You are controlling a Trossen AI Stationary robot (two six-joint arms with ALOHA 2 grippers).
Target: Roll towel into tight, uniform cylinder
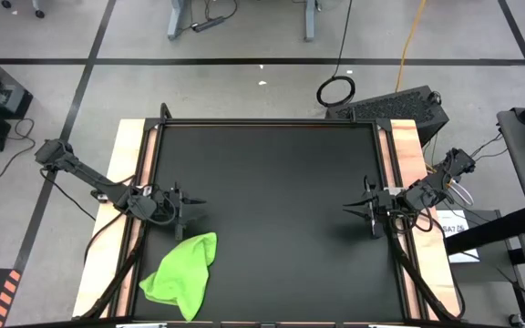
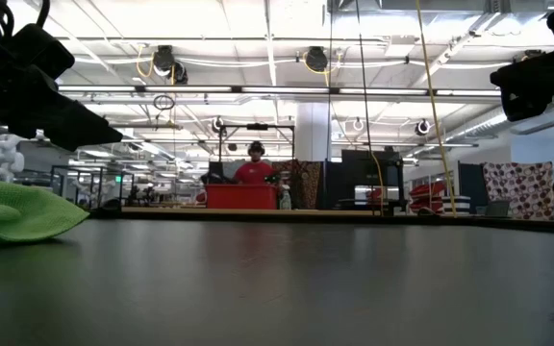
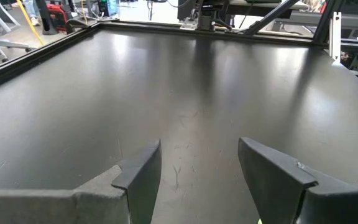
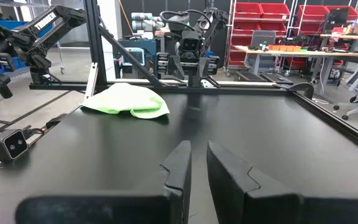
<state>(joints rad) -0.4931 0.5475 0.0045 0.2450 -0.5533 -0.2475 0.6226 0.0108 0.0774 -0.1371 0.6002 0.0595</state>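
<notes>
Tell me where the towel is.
In the high view the towel lies crumpled at the table's near-left corner, just below the left gripper.

Looking down on a grey concrete floor [image 1: 244,87] crossed by dark tape lines, filling the upper part of the high view. Showing a yellow cable [image 1: 412,41] trailing at upper right and a black coiled cable ring [image 1: 335,90] lying near upper centre. Revealing, in the low view, a white ceiling hung with long bright strip lights [image 2: 258,91] across the top of the frame. Standing at mid-frame, a person in a red top [image 2: 255,169] behind a red bin [image 2: 240,196]. Hanging at far right, a red-and-white patterned cloth [image 2: 510,187]. Lining the upper right of the right wrist view, red storage bins on metal shelving [image 4: 272,18], with a light-topped workbench [image 4: 297,53] beneath them.
</notes>
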